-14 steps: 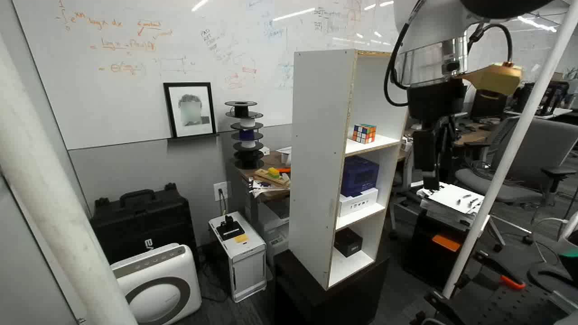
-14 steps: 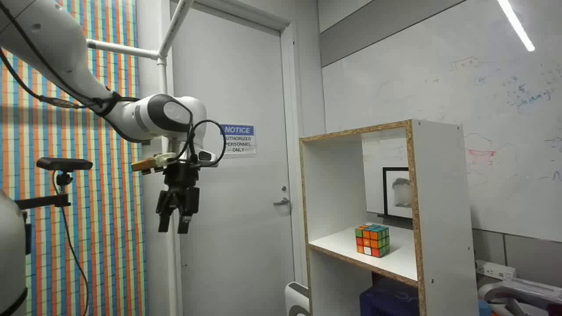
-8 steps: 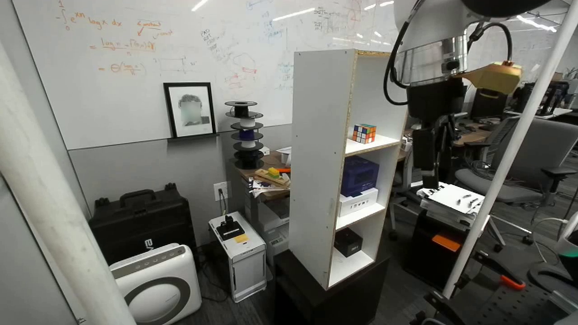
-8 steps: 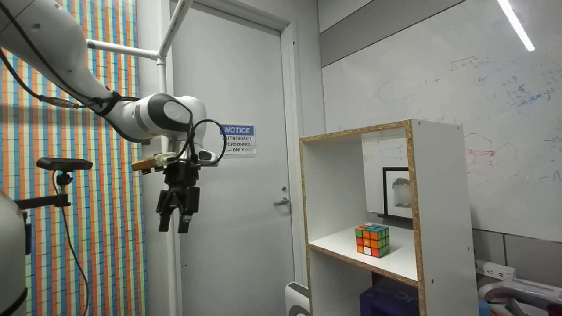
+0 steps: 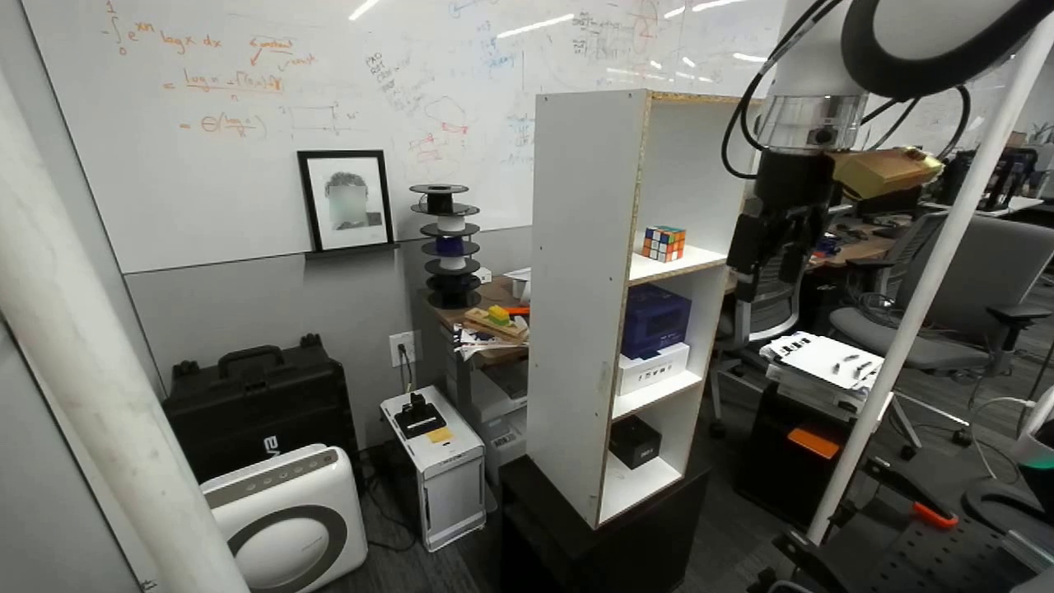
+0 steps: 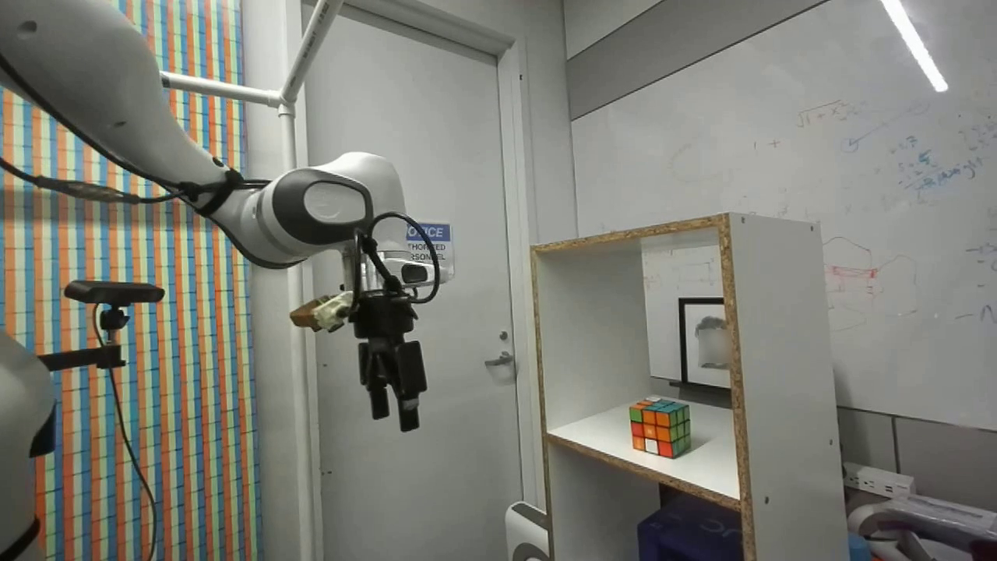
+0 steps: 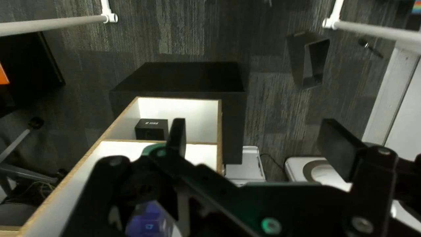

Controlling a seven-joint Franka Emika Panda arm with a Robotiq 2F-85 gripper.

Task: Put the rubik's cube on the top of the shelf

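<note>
The jaws stand apart and point downward, with a wide gap between them in the wrist view. They hang from the arm (image 6: 319,206); in an exterior view they are in front of the door (image 6: 467,327) and apart from the shelf (image 6: 787,374). Their depth relative to the shelf's open front cannot be told exactly.

The rubik's cube (image 6: 660,427) sits flat in the uppermost compartment of the shelf, as confirmed in both exterior views. Visible faces carry orange, red, green, blue-green and white squares.

In the middle compartment, a blue-purple box (image 5: 656,317) rests on a white box (image 5: 655,371). The lowest compartment contains a black box (image 5: 635,441). The shelf stands upright on a black base (image 5: 609,560). In the wrist view one jaw obscures part of the shelf, and the blue-purple box is partly hidden.

Surroundings: a framed portrait (image 5: 347,200), face blurred, leans at the whiteboard (image 5: 338,91), near a stack of spools (image 5: 450,245). Lower down, a black case (image 5: 263,395) stands behind a white appliance (image 5: 288,519), with a white unit (image 5: 449,469) near both. A notice sign (image 6: 430,241) on the door is partly covered by the arm.
</note>
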